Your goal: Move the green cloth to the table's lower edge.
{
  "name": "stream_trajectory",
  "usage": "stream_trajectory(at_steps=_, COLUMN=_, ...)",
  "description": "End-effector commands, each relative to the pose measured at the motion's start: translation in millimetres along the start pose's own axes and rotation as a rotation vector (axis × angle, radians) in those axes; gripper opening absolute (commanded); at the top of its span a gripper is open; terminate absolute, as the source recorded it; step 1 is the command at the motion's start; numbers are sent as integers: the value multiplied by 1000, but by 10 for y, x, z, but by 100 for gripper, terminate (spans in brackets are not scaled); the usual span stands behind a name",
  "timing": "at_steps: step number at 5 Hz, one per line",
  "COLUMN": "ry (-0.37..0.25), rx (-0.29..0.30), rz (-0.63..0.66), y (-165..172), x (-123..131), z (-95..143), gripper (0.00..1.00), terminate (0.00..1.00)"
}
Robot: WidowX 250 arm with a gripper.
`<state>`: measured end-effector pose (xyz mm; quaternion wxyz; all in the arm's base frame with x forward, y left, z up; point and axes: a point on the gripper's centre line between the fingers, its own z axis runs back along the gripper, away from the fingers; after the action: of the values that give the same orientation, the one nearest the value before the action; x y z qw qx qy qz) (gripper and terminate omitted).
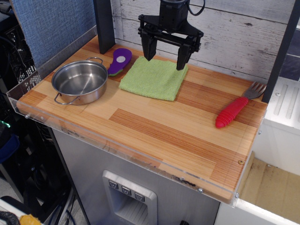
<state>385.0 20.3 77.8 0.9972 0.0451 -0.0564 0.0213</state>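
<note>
The green cloth (153,78) lies flat and folded at the back middle of the wooden table (154,126), right of the steel pot. My gripper (165,58) hangs open just above the cloth's far edge, its two black fingers (149,49) spread wide and pointing down. The fingertips are close to the cloth; I cannot tell whether they touch it. The gripper holds nothing.
A steel pot (79,82) stands at the left. A purple object (120,60) lies between pot and cloth. A fork with a red handle (234,110) lies at the right. A clear acrylic rim (122,146) runs along the front edge. A white plank wall is behind.
</note>
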Motion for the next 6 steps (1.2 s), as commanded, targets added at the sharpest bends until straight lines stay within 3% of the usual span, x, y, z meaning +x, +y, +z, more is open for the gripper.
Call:
stream_trajectory(at_steps=1, ry=-32, rx=-48, rz=32, y=194, x=79, z=-184, gripper=100, terminate=0)
stream_trajectory(at_steps=4, ry=-5, rx=-35, rz=31, y=435, x=65, z=-399, gripper=100, terminate=0)
stream_trajectory(at_steps=5, ry=4, rx=-25, rz=20, y=385, x=74, z=-517, gripper=100, terminate=0)
stream_trajectory(at_steps=6, ry=12, rx=-61, rz=29, y=243, x=70, z=-651, gripper=100, terminate=0)
